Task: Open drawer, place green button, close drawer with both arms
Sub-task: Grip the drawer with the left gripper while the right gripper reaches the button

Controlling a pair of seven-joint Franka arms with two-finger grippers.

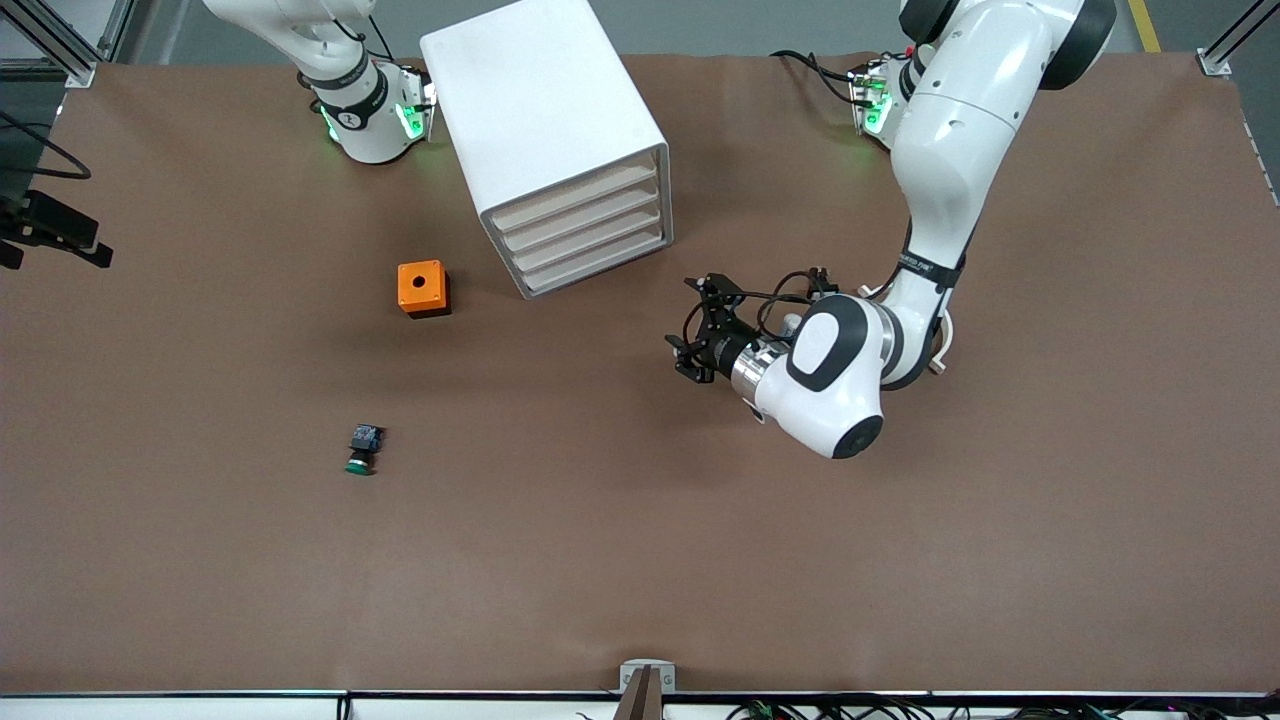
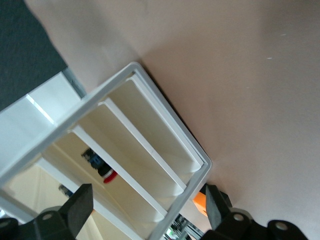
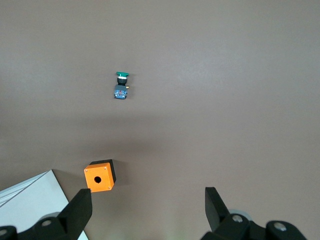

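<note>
The white cabinet (image 1: 545,120) stands near the robots' bases, and its stacked drawers (image 1: 585,232) are all pushed in. My left gripper (image 1: 688,328) hovers open just in front of the drawer fronts, apart from them. In the left wrist view the open left gripper (image 2: 147,200) frames the drawer fronts (image 2: 150,150). The green-capped button (image 1: 362,450) lies on its side on the table, nearer the front camera than the orange box. My right gripper (image 3: 146,197) is open and empty, high over the table, with the button (image 3: 121,85) well below it.
An orange box with a round hole (image 1: 423,288) (image 3: 100,176) sits beside the cabinet toward the right arm's end. A dark piece with a red cap (image 2: 106,172) shows through one drawer. The brown table (image 1: 900,560) is bare toward the front camera.
</note>
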